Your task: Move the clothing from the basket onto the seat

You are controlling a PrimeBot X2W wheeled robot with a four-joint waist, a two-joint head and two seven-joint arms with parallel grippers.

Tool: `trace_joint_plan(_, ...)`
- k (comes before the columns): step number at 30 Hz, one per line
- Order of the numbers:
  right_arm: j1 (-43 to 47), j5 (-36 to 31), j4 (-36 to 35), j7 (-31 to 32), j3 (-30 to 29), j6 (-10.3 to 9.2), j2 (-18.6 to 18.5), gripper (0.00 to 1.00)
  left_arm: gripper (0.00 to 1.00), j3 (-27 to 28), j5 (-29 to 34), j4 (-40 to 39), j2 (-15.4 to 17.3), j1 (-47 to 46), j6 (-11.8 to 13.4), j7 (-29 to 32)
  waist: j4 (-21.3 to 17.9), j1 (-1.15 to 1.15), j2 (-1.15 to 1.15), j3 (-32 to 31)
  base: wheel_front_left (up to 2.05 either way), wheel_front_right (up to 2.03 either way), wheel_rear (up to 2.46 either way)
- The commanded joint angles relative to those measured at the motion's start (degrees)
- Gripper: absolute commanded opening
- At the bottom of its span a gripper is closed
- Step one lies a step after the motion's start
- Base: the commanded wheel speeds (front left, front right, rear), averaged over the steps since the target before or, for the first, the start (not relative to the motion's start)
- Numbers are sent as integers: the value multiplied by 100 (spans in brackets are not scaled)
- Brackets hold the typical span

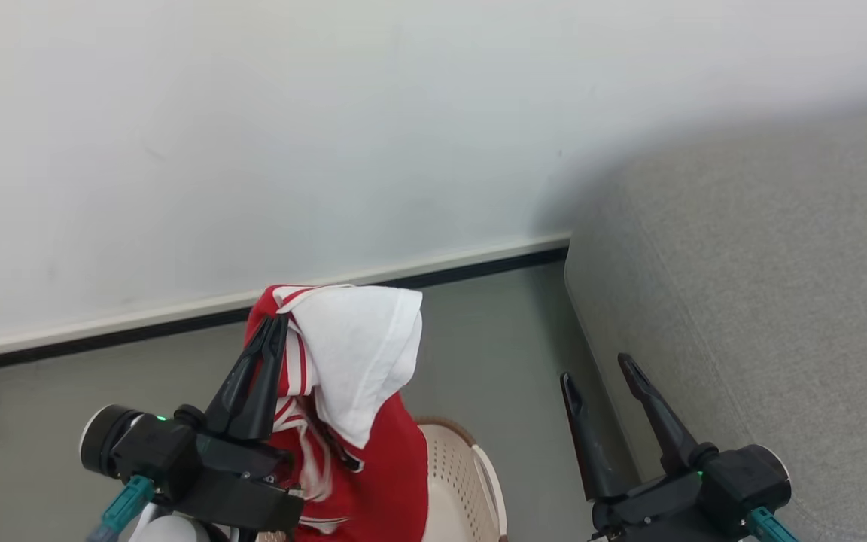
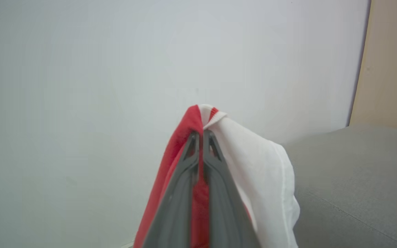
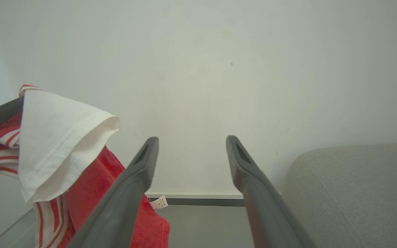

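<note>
Clothing [image 1: 362,354] clamped in the left fingers [image 1: 264,354], both dark tips pressed together on a fold where red cloth meets striped trim. From the left wrist, left fingers [image 2: 190,165] with red fabric on one side of the pinch and a white panel on the other, clothing [image 2: 257,165] draped past the tips. Hanging loose from that grip, up in the air over the basket [image 1: 457,467]: white flap on top, red body beneath, red-and-white stripes right beside the fingers. Lower end hidden behind the left arm in the head view; cannot tell whether touching the basket. At the left of the right wrist view, clothing [image 3: 60,137] with a small white tag [image 3: 159,202] at a red hem.

Right fingers [image 1: 575,403] spread wide apart, gripping nothing, pointing up just beside the edge of the seat [image 1: 765,301], well apart from the clothing. From the right wrist, right fingers [image 3: 143,162] framing a pale wall [image 3: 198,69] and a baseboard [image 3: 198,199], seat [image 3: 357,186] at lower right.

Basket low in the head view, just beside the left arm, standing on grey floor [image 1: 494,339]; cream perforated side and brown rim showing. Seat to its right, light grey, rounded at the edge. Clothing off the seat, in the air left of it.
</note>
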Motion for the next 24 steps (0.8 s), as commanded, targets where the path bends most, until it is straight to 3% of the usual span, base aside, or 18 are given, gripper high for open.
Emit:
trace_joint_plan(1,65,21,19,-11,45,4,-40,100,0,10,54,-52,-26,-11,-29,-25,-8,1,1,-219,0,0,0)
trace_joint_plan(15,-195,8,112,-11,620,4,-266,100,0,-280,168,-178,-226,-686,-164,-25,-100,1,1,-262,0,0,0)
trace_joint_plan(24,-719,188,478,-11,978,4,-282,100,0,-647,-302,-102,-314,-1114,-145,-24,-280,1,1,-208,0,0,0)
